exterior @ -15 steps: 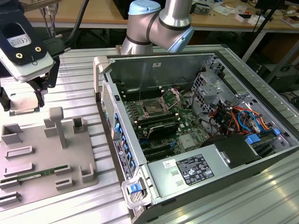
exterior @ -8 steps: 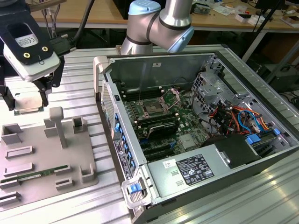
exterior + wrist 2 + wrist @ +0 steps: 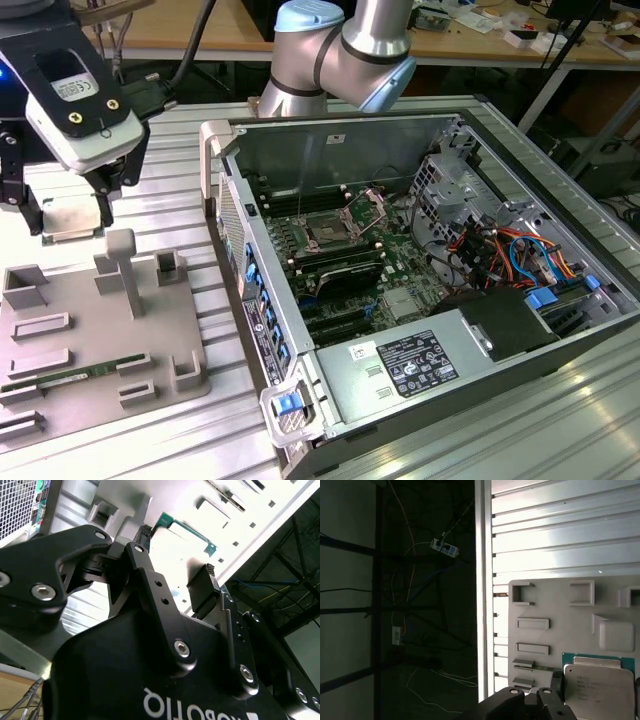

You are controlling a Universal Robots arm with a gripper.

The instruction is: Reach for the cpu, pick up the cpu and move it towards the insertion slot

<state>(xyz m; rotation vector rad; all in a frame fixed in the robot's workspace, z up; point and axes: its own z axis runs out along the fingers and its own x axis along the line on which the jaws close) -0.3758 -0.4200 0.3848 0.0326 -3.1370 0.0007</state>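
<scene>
Silvery-grey metal catches the light under the gripper [image 3: 66, 208]. That is the cpu [image 3: 72, 222], and in the exterior view we find it at the far end of the grey tray [image 3: 150, 340], on the exterior view's left. It is well apart from the insertion slot [image 3: 327, 231] inside the open computer case [image 3: 330, 150]. In the second wrist view the black fingers [image 3: 204, 587] stand at either end of the chip's green edge, so we judge the gripper clamped on the cpu by its sides. In the first wrist view the chip looks large against the tray's pockets. That suggests to us it hangs well above the tray rather than lying in it, though we cannot be sure.

We take the step in hand to be the carry. To do it well, we would keep the chip level and hold it by the edges only. We would also lift it high enough to pass over the tray's upright posts [image 3: 122, 265] and the case's side wall, travelling slowly so nothing slips in so thin a grip.

Tray and case rest on a ribbed metal table [image 3: 560, 420] that throws back bright glare. Behind it stand cluttered wooden benches [image 3: 200, 30]. Past the table's edge, in the first wrist view, loose cables [image 3: 420, 580] trail through a dark space.
</scene>
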